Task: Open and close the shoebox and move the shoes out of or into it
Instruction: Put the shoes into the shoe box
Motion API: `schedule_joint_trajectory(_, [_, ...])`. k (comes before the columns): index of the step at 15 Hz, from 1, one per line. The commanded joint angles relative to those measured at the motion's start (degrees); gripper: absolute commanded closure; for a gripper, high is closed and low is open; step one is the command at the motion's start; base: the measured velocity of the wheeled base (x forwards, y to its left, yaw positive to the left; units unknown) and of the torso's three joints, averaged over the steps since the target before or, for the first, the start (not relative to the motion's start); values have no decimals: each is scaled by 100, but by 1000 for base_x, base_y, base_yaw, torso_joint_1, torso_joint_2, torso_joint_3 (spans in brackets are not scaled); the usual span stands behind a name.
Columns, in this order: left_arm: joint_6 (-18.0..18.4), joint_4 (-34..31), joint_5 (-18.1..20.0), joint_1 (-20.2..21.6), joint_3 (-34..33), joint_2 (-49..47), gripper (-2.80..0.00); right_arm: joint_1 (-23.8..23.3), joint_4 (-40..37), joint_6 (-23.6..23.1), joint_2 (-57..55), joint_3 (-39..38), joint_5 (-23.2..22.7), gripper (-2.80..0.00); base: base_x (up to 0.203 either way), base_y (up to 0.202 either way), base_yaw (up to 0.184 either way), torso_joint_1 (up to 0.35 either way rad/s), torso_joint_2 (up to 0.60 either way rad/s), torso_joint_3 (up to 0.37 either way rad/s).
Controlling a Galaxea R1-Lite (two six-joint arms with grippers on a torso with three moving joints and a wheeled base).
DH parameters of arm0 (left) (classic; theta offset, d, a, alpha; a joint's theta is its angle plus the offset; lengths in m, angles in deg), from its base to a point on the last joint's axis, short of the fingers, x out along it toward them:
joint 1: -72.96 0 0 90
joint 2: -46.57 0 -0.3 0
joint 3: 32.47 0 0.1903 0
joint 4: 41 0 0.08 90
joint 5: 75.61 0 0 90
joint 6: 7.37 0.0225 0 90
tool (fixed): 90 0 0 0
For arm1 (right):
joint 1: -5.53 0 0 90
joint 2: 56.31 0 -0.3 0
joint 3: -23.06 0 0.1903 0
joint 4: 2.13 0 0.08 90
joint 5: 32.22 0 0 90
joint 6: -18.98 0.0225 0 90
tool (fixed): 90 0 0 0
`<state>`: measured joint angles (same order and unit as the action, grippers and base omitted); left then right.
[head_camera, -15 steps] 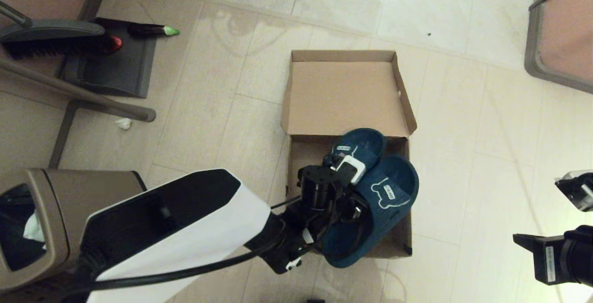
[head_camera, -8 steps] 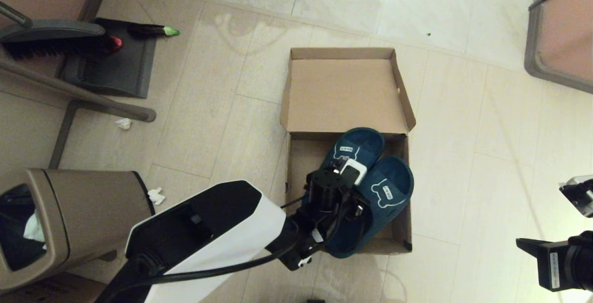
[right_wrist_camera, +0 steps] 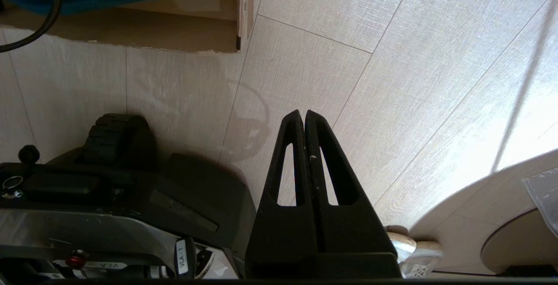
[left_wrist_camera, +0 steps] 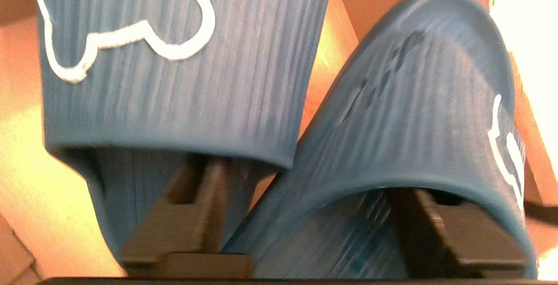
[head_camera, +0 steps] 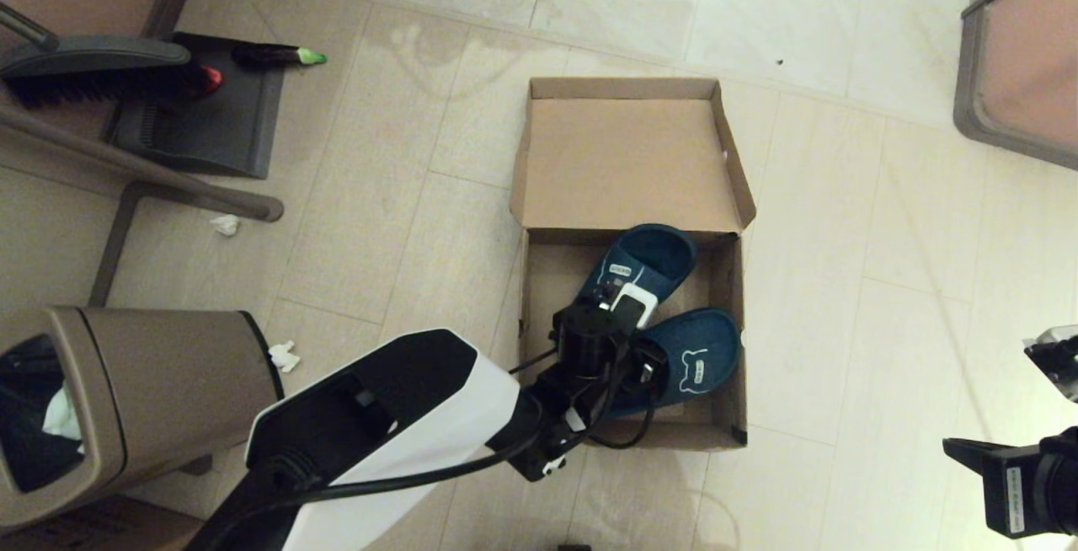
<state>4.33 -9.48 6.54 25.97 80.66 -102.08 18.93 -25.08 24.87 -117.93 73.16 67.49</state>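
The brown cardboard shoebox [head_camera: 529, 315] stands on the floor with its lid [head_camera: 623, 163] folded open and away from me. Both teal shoes lie inside: one [head_camera: 653, 252] toward the hinge, the other [head_camera: 703, 357], with a pale bear mark, by the right wall. My left gripper [left_wrist_camera: 305, 176] reaches down into the box and is open. One finger [left_wrist_camera: 196, 215] sits under the bear-marked strap and the other finger [left_wrist_camera: 444, 232] under the second strap. In the head view the left wrist [head_camera: 589, 349] hides them. My right gripper [right_wrist_camera: 304, 113] is shut and empty above the floor, right of the box.
A brown trash bin [head_camera: 126, 399] stands at my near left. A dustpan with a brush [head_camera: 194, 113] and a slanted metal bar [head_camera: 135, 168] are at the far left. Paper scraps [head_camera: 226, 224] lie on the tiles. A table corner [head_camera: 1019, 54] is at the far right.
The left gripper has gone from shut on the shoes to open. The shoes were lowered from over the box's right front rim down inside it. The left arm reached farther in.
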Motion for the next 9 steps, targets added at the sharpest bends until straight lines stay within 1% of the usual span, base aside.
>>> schedule_joint_trajectory(1, [8, 31, -6, -34, -246, 54, -280, 5, 2, 0, 1, -2, 5, 0, 0, 0, 0, 0, 0, 0])
schedule_joint_trajectory(3, [70, 40, -49, -30, -644, 89, -280, 5, 3, 0, 1, -2, 5, 0, 0, 0, 0, 0, 0, 0])
schedule_joint_trajectory(5, [87, 204, -268, -43, -723, 117, -280, 5, 6, -4, 7, -23, 5, 0, 0, 0, 0, 0, 0, 0])
schedule_joint_trajectory(7, [87, 369, -292, -44, -838, 106, -280, 14, 3, -17, 1, -25, -9, 0, 0, 0, 0, 0, 0, 0])
schedule_joint_trajectory(9, [95, 440, -296, -14, -1200, 135, -280, 40, 2, -18, -8, -28, -30, 0, 0, 0, 0, 0, 0, 0])
